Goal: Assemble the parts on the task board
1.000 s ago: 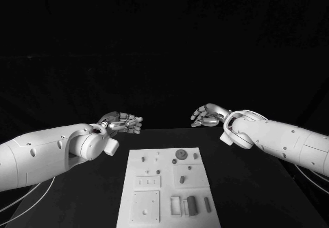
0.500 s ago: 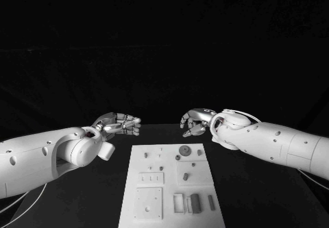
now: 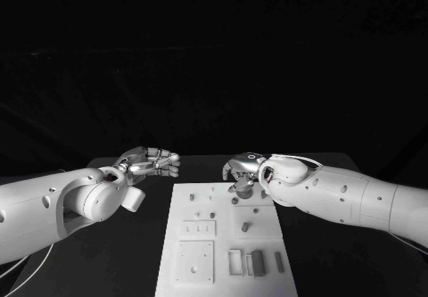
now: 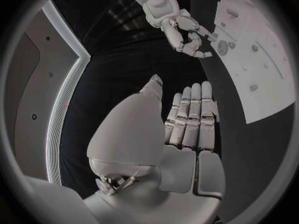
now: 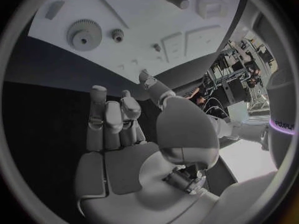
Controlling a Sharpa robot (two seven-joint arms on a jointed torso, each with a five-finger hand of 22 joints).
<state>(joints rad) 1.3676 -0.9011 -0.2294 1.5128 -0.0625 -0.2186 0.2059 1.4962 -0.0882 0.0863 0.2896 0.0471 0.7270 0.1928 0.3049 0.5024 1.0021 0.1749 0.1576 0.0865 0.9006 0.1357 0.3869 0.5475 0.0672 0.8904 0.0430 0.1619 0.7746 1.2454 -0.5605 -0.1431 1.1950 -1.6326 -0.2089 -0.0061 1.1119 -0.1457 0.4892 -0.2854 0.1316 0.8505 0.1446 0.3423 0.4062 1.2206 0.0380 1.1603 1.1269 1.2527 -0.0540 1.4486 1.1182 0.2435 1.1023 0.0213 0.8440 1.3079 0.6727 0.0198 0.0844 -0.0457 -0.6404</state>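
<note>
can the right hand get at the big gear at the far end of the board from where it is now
Probably yes. The right hand hovers over the task board's far end, fingers apart and holding nothing, with the large gear just beyond its fingertips and nothing between them.

Lies flat, lengthwise down the middle of the table: the white task board (image 3: 225,247), carrying raised square plates and recesses. Holds small grey parts: a toothed gear (image 5: 82,34) and a smaller gear (image 5: 116,34) beside it at the far end, short pegs mid-board, flat-lying bars (image 3: 258,262) near the close end.
</note>
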